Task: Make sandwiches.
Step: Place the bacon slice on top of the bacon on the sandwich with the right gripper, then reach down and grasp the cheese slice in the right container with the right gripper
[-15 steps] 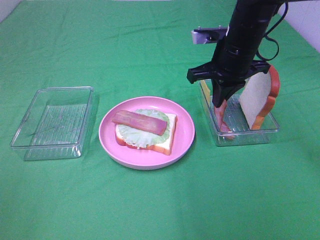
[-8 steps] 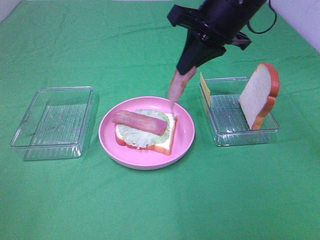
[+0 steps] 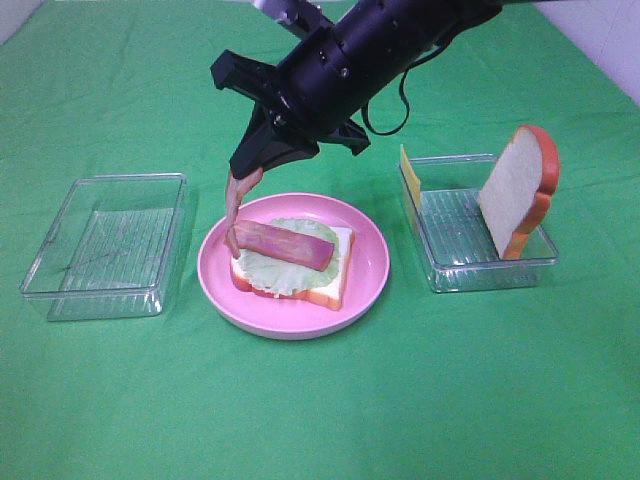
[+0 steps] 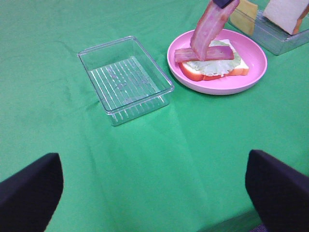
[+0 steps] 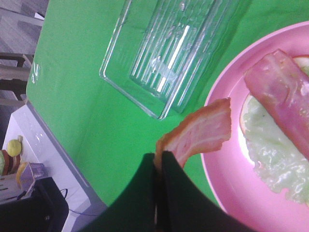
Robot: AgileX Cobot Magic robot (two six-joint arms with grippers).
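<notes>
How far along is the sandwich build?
Done: bottom bread slice, lettuce and one bacon strip are stacked on the pink plate. In hand: the right gripper holds a second bacon strip, dangling at the stack's edge. To do: the cheese slice and top bread slice sit in the clear tray.

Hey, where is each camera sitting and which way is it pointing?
Exterior high: mounted above, looking down on the green table; shows the right arm holding a bacon strip over the pink plate.
Left wrist: behind the left end effector, open, facing the nearer clear tray.
Right wrist: looks along the right end effector, shut on the strip.
All three share plate and strip.
</notes>
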